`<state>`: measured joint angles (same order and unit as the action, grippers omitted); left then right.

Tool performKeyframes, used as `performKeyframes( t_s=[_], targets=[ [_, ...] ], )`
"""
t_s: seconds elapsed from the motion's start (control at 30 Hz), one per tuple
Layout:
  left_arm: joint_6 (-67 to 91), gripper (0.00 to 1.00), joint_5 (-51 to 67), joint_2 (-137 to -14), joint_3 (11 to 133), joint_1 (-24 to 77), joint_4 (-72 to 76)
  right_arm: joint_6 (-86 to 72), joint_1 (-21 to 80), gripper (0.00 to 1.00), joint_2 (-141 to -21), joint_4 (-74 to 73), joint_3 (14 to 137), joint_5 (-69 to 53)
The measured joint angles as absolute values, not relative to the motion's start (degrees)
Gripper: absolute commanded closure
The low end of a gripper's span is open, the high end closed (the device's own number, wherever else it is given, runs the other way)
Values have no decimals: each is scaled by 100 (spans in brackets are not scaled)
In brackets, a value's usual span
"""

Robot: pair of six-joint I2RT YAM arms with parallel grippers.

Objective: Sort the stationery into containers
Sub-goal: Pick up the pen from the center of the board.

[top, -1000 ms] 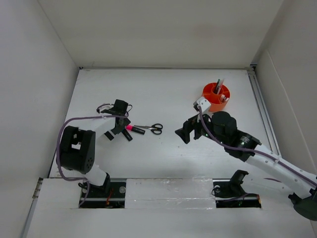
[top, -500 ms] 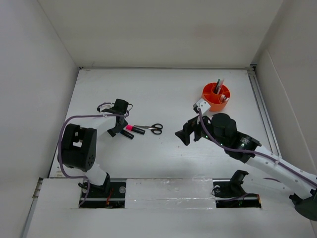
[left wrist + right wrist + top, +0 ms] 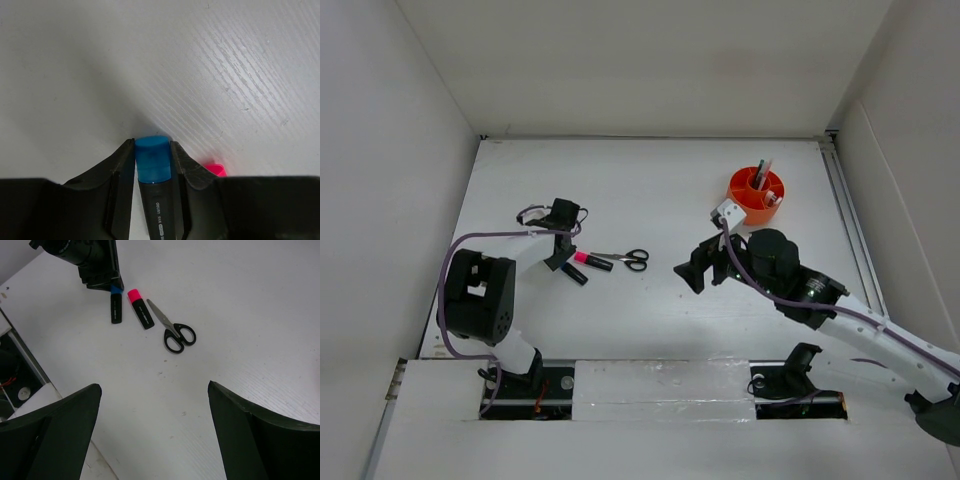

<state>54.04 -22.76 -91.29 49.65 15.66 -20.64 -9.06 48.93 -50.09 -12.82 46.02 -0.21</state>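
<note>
White walls enclose the pale surface (image 3: 650, 170). At its left, the left tool (image 3: 152, 146) is clenched on the blue-capped black marker (image 3: 153, 162), which lies flat, not yet lifted. Just right of it lie the pink-capped black marker (image 3: 140, 309) and the black-handled scissors (image 3: 175, 333). The right tool (image 3: 154, 390) hangs released, grasping nothing. Far right, the round orange plastic pot (image 3: 750, 213) already holds a few upright pens (image 3: 761, 172). By my judgement, three items remain to sort.

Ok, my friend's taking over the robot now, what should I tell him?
Left gripper: closed on the blue-capped black marker, which lies on the white table.
Right gripper: open, empty, above the table.
Done: some pens stand in the round orange plastic pot.
To do: blue marker, pink-capped black marker and black-handled scissors, all lying on the table, go in the pot.
</note>
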Motion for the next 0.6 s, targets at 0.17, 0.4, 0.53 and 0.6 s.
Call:
performKeyframes(
  t_s=[0.17,0.4,0.53,0.6],
  targets=[
    [5450,100,-2279,-9111,4963,1566,-2032,-888,4932,7,-4967,-1282,4602,-45],
    [5437,100,-2322,-8167,4794,1890,-2309,-823,4939,7,-5168,-958,4532,-587],
    [5013,100,-2231,-7065,4842,1975,-2276,-840,4954,10,-5695,-615,4493,-919],
    [4753,100,-2078,-6591,4888,1973,-2220,-886,4965,11,-6012,-419,4493,-1052]
  ],
)
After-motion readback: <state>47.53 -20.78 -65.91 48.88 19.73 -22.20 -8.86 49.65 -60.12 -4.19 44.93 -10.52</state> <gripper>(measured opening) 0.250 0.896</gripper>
